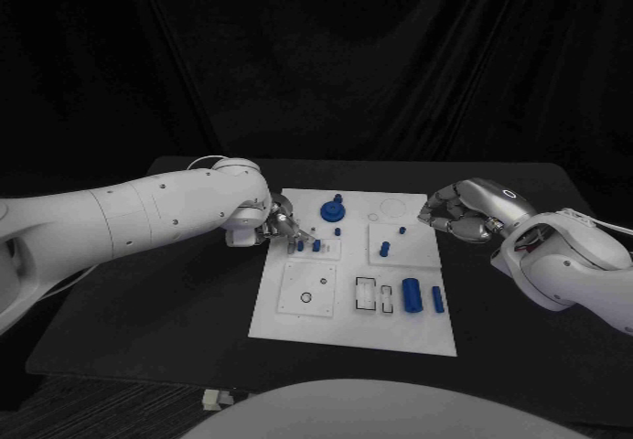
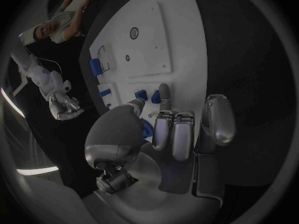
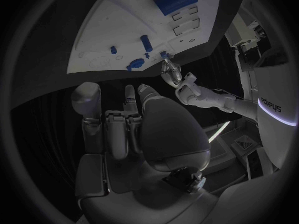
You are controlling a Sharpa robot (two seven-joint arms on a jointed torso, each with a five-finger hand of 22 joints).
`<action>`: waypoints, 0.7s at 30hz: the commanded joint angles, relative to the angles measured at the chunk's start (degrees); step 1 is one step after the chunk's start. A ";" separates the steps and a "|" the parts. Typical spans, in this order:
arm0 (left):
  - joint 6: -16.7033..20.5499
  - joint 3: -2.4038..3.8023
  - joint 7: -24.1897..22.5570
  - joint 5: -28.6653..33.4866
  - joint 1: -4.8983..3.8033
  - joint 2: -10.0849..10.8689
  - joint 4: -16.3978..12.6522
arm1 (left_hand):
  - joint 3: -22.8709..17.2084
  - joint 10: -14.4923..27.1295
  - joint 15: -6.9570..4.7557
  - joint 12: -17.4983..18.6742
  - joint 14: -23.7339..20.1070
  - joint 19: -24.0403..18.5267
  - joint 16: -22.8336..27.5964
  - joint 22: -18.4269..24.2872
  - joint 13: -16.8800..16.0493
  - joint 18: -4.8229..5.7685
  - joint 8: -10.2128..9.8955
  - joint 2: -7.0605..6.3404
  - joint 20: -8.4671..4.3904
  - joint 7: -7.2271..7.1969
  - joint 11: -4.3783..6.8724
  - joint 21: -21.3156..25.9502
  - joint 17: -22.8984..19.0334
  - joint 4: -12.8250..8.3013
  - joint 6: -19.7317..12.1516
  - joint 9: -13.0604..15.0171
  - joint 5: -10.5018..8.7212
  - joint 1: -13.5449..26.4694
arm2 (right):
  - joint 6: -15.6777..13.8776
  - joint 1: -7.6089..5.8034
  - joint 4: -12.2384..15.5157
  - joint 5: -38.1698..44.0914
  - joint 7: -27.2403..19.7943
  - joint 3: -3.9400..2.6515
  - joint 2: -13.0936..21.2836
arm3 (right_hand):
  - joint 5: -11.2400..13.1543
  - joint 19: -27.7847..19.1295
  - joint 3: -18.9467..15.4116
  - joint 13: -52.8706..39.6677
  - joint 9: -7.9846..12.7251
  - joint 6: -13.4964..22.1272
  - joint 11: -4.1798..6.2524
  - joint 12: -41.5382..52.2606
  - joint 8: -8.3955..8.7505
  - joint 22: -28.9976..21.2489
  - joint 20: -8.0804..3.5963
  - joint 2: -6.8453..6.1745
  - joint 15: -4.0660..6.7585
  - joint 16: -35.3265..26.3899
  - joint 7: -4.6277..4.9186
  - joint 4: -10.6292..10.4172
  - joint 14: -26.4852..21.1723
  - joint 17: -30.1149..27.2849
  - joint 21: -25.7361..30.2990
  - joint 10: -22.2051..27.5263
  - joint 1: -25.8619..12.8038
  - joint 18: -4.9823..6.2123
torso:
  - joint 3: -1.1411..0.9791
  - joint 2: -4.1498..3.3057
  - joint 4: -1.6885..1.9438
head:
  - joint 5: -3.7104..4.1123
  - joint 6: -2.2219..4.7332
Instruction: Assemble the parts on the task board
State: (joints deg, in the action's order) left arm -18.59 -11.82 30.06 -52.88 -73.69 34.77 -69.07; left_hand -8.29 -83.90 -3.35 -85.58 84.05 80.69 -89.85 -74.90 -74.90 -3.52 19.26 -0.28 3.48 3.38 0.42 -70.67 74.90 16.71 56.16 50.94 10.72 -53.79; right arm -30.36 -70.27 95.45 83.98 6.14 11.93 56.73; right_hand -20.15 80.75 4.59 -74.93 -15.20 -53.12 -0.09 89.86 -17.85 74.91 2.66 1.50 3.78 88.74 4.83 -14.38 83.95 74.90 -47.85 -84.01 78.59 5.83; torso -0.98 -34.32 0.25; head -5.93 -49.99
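The white task board [image 1: 297, 315] lies mid-table. On it stand a blue round knob [image 1: 333, 211], two small blue pegs [image 1: 309, 245] and, further right, other pegs [image 1: 384, 247]. A blue cylinder [image 1: 413, 294] and a blue bar [image 1: 438, 298] lie at its near right. My left hand [image 1: 274, 226] hovers at the board's left edge, one finger [image 2: 164, 92] stretched out beside the small pegs [image 2: 141, 95] and the thumb close by; whether it touches them I cannot tell. My right hand [image 1: 462, 212] hangs by the board's far right corner with its fingers curled in, holding nothing.
Rectangular slots [image 1: 373, 294] and a square plate with small holes [image 1: 310, 291] mark the board's near half. Black table [image 1: 158, 311] runs wide on both sides of the board. The right wrist view shows the board [image 3: 106, 20] and my left hand [image 3: 177, 78] beyond it.
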 commanded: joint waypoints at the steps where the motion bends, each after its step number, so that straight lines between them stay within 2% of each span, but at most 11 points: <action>1: 3.11 -0.35 -1.84 0.07 0.61 0.42 -0.62 | 2.46 -2.22 0.11 -0.34 5.95 -0.01 -0.15 -9.63 -11.55 -0.62 2.01 0.40 -0.26 -0.13 0.13 -0.54 15.10 0.07 -1.11 1.90 -0.16 1.54 | 0.35 0.15 -0.02 0.16 0.81 -0.04 0.09 | -0.25 -0.23 -0.01 -15.07 0.06 -0.18 -0.25 0.14 0.26 5.53 0.13 0.05 -0.37 -0.36 0.09 0.28 5.46 12.69 0.28 -5.99 0.70 1.08 | 0.00 0.00 0.00 | 0.10 -0.01; 2: 3.88 -0.35 -2.22 0.07 0.61 0.68 -0.83 | 3.91 -2.31 0.01 -0.43 5.95 0.12 -0.15 -9.68 -11.61 -0.58 3.11 0.73 -0.31 -0.19 0.23 -0.73 15.10 0.04 -1.59 3.01 -0.29 2.03 | 0.37 0.15 -0.03 0.16 0.81 -0.04 0.10 | -0.44 -0.24 0.04 -15.07 0.06 -0.18 -0.25 0.14 0.26 5.51 0.13 0.07 -0.37 -0.40 0.08 0.33 5.45 12.63 0.40 -5.99 0.76 1.10 | 0.00 0.00 0.00 | 0.09 -0.01; 7: 6.88 -0.34 -4.03 -1.26 0.45 1.80 -1.63 | 6.79 -2.52 -0.14 -0.63 5.95 0.35 -0.15 -9.76 -11.76 -0.53 5.45 1.72 -0.50 -0.48 0.40 -1.07 15.10 0.06 -2.11 5.20 -0.48 2.54 | 0.45 0.15 -0.05 0.16 0.84 -0.04 0.12 | -0.91 -0.21 0.18 -15.07 0.06 -0.18 -0.24 0.14 0.26 5.54 0.12 0.06 -0.36 -0.39 0.08 0.49 5.45 12.64 0.38 -5.99 0.93 1.09 | 0.00 0.00 0.03 | 0.11 -0.01; 8: 7.68 -0.34 -4.61 -2.05 0.39 2.04 -1.82 | 7.25 -2.67 -0.18 -0.78 5.95 0.47 -0.15 -9.82 -11.88 -0.49 5.96 2.08 -0.56 -0.55 0.48 -1.28 15.10 0.07 -2.23 5.68 0.14 2.42 | 0.47 0.15 -0.06 0.16 0.85 -0.04 0.13 | -0.91 -0.21 0.18 -15.07 0.06 -0.18 -0.24 0.14 0.26 5.54 0.12 0.06 -0.36 -0.39 0.08 0.49 5.45 12.64 0.38 -5.99 0.93 1.09 | 0.00 0.00 0.03 | 0.12 -0.01; 9: 8.67 -0.33 -5.27 -2.72 0.32 2.29 -2.03 | 7.53 -2.74 -0.32 -0.84 5.95 0.57 -0.15 -9.85 -11.91 -0.46 6.67 2.66 -0.64 -0.72 0.61 -1.41 15.10 -0.01 -2.30 6.31 2.15 1.72 | 0.48 0.15 -0.08 0.16 0.85 -0.04 0.13 | -1.04 -0.22 0.22 -15.07 0.06 -0.18 -0.24 0.14 0.26 5.53 0.12 0.06 -0.36 -0.38 0.07 0.53 5.46 12.66 0.45 -5.99 0.97 1.10 | 0.00 0.00 0.03 | 0.12 -0.01; 12: 12.04 -0.33 -7.68 -3.82 0.06 3.03 -2.71 | 8.70 -3.12 -0.64 -1.21 5.95 0.96 -0.15 -10.01 -12.21 -0.34 8.57 3.61 -0.93 -1.12 0.96 -2.00 15.10 0.04 -2.78 7.91 5.74 -0.48 | 0.49 0.15 -0.10 0.16 0.87 -0.04 0.15 | -1.20 -0.20 0.27 -15.07 0.06 -0.18 -0.24 0.14 0.26 5.54 0.12 0.07 -0.36 -0.37 0.07 0.58 5.46 12.67 0.41 -5.99 1.02 1.09 | 0.01 0.03 0.03 | 0.23 -0.01; 16: 18.06 -0.33 -12.99 -4.48 -0.51 4.00 -3.68 | 9.38 -3.29 -0.74 -1.38 5.95 1.21 -0.15 -10.12 -12.35 -0.26 9.01 3.42 -1.06 -1.15 1.03 -2.39 15.10 -0.03 -3.73 8.41 6.67 -1.86 | 0.40 0.14 -0.02 0.16 0.86 -0.04 0.26 | -1.20 -0.20 0.27 -15.07 0.06 -0.18 -0.24 0.14 0.26 5.54 0.12 0.07 -0.36 -0.37 0.07 0.58 5.46 12.67 0.41 -5.99 1.02 1.09 | -0.01 0.08 0.03 | 0.29 -0.01; 17: 21.46 -0.33 -16.47 -4.63 -0.82 4.40 -4.09 | 10.59 -3.38 -0.48 -1.46 5.95 1.26 -0.15 -10.14 -12.42 -0.21 8.51 3.06 -0.97 -0.47 0.62 -2.49 15.10 0.02 -6.82 8.65 4.64 -2.67 | 0.23 0.14 0.08 0.16 0.75 -0.04 0.43 | -1.31 -0.22 0.31 -15.07 0.06 -0.18 -0.24 0.14 0.26 5.52 0.12 0.07 -0.36 -0.39 0.08 0.61 5.45 12.64 0.52 -5.99 1.06 1.11 | -0.02 0.10 0.01 | 0.07 -0.01; 18: 23.13 -0.33 -18.27 -4.68 -0.95 4.55 -4.24 | 10.96 -3.43 -0.30 -1.52 5.95 1.29 -0.15 -10.16 -12.47 -0.18 8.51 3.07 -0.84 -0.21 0.37 -2.56 15.10 -0.01 -8.07 8.88 4.04 -3.11 | 0.06 0.14 0.14 0.16 0.66 -0.04 0.53 | -1.31 -0.22 0.31 -15.07 0.06 -0.18 -0.24 0.14 0.26 5.52 0.12 0.07 -0.36 -0.39 0.08 0.61 5.45 12.64 0.52 -5.99 1.06 1.11 | -0.02 0.11 0.01 | -0.02 -0.01; 19: 25.53 -0.33 -21.04 -4.85 -1.11 4.74 -4.41 | 11.87 -3.46 0.14 -1.56 5.95 1.38 -0.15 -10.24 -12.50 -0.09 8.30 2.73 -0.52 0.63 -0.24 -2.82 15.10 -0.13 -12.05 9.33 3.05 -4.53 | -0.24 0.13 0.24 0.16 0.49 -0.04 0.70 | -1.33 -0.21 0.31 -15.07 0.06 -0.18 -0.24 0.14 0.26 5.53 0.12 0.07 -0.36 -0.43 0.08 0.61 5.44 12.59 0.48 -5.99 1.05 1.10 | -0.02 0.09 0.01 | -0.17 -0.01; 21: 31.33 -0.33 -28.14 -6.38 -1.37 5.12 -4.68 | 12.57 -2.47 0.99 -0.63 5.95 0.80 -0.15 -10.03 -11.70 -0.20 8.55 2.43 0.10 1.69 -1.19 -2.08 15.10 -0.23 -16.47 9.48 3.98 -7.48 | -1.11 0.12 0.51 0.15 0.03 -0.04 1.14 | -1.42 -0.20 0.28 -15.07 0.05 -0.21 -0.26 0.14 0.25 5.54 0.12 0.06 -0.36 -0.41 0.12 0.52 5.45 12.62 0.48 -5.99 0.92 1.10 | -0.02 0.05 0.00 | -0.27 -0.01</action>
State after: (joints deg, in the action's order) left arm 0.50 -12.21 15.65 -56.65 -74.85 39.87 -73.44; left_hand 4.06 -84.00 -2.60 -86.23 83.96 81.47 -89.85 -74.90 -74.90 -3.52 27.94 2.20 3.34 4.91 -0.51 -72.91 74.90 16.58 40.43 60.34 14.72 -60.97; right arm -30.30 -70.27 95.70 83.98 6.09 11.93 57.65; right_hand -21.27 80.75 4.92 -75.04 -15.21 -53.12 -0.09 89.88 -17.85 74.90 2.66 1.59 3.78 88.52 4.83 -14.06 83.95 74.90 -47.59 -84.00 79.10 5.83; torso -0.98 -34.25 0.27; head -6.05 -49.99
